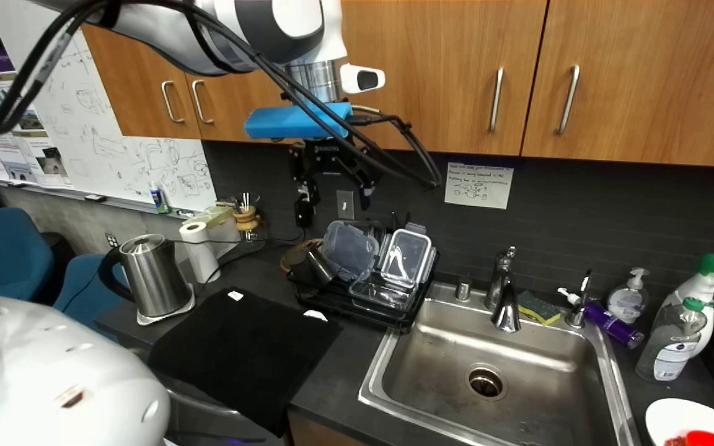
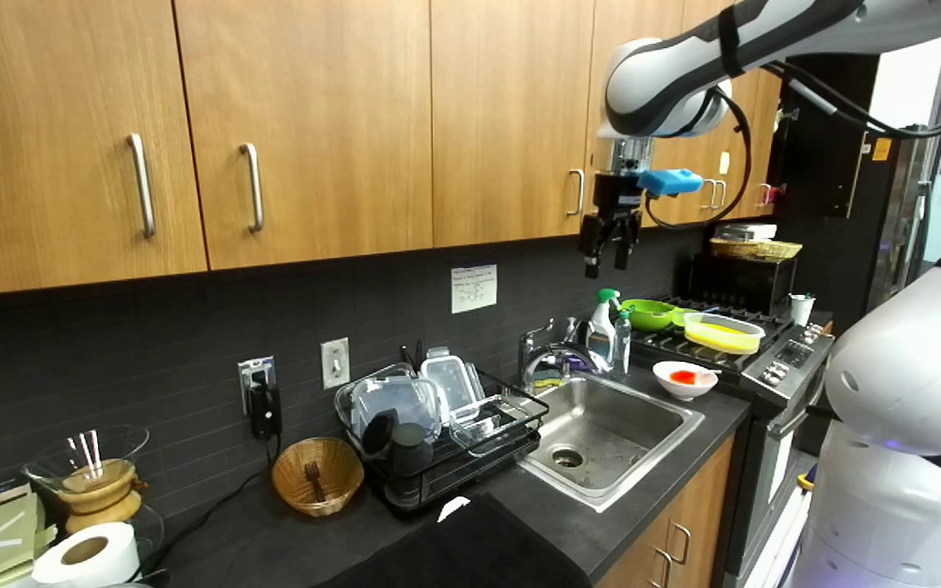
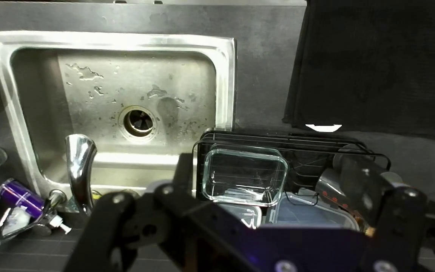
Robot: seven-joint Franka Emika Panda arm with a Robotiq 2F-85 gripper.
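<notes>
My gripper is open and empty, pointing down in the air above the black dish rack. It also hangs high over the counter in an exterior view. In the wrist view its spread fingers frame the rack. The rack holds a clear glass container, lids and a dark cup lying tilted. The lids and a clear container also show in an exterior view. The gripper touches nothing. Its body hides the rack's rear part in the wrist view.
A steel sink with a faucet adjoins the rack. Bottles and a white bowl stand beyond it. A black cloth, kettle and wicker basket are on the counter. Wooden cabinets hang above, close behind the arm.
</notes>
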